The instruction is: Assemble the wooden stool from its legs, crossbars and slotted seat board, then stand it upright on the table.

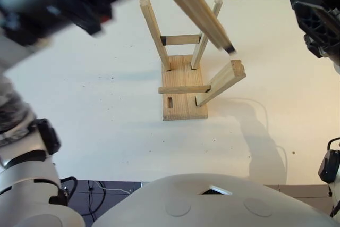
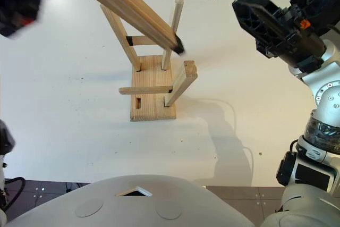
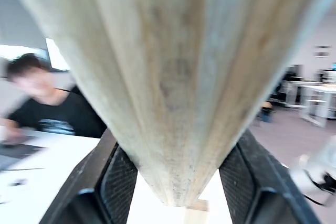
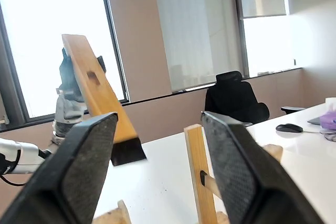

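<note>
Table: white table (image 1: 106, 104), board (image 1: 186, 109) flat mid-table, slots up.
Fitted: far legs (image 1: 155, 33) upright, joined by far crossbar (image 1: 181, 40); near-right leg (image 1: 222, 82) leans outward, near crossbar (image 1: 183, 89) pokes toward robot's left, free end unsupported.
Open: near-left slot (image 1: 169, 101) is empty.
Left arm: left gripper (image 3: 181, 182) clamped on fourth leg (image 1: 199, 9); long axis slants down to the right, dark tip above board's right side, near the near-right leg's top.
Offset: slot lies down and left of that tip; leg likely needs righting first.
Right arm: right gripper (image 4: 160, 171) spread, holding nothing, raised well right of board; left arm nearer.
</note>
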Available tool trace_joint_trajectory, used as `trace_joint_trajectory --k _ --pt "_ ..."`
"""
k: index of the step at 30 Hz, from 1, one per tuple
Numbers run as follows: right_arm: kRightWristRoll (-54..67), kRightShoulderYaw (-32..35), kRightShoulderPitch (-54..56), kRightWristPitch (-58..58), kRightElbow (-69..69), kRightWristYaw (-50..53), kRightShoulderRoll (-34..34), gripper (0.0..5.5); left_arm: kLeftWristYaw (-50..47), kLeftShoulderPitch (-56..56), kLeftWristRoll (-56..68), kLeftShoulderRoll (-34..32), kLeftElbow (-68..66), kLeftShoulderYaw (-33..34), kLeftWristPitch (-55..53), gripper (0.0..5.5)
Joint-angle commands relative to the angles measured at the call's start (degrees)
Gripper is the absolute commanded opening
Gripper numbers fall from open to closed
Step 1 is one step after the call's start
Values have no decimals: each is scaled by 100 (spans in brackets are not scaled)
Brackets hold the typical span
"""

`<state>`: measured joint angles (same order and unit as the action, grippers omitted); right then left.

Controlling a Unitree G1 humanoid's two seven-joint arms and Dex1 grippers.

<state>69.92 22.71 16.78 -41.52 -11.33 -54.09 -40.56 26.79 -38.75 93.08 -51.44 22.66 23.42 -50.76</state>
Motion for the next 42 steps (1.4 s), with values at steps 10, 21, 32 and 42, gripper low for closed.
trace_joint_trajectory --k 10,21,32,42 --pt "-1860 -302 -1638 626 -288 -518 -355 292 3745 3323 -4058 -639 -227 22 1864 205" --pt "-1778 -313 -1211 313 53 -832 -558 292 3997 4562 -4153 252 618 37 2365 205" --pt "-1968 -641 -464 196 541 -1316 -887 292 3876 4491 -4665 622 694 -609 2841 205" --pt "-2479 -1109 51 361 1052 -1799 -996 292 4048 4285 -5170 716 420 -1053 3315 205"
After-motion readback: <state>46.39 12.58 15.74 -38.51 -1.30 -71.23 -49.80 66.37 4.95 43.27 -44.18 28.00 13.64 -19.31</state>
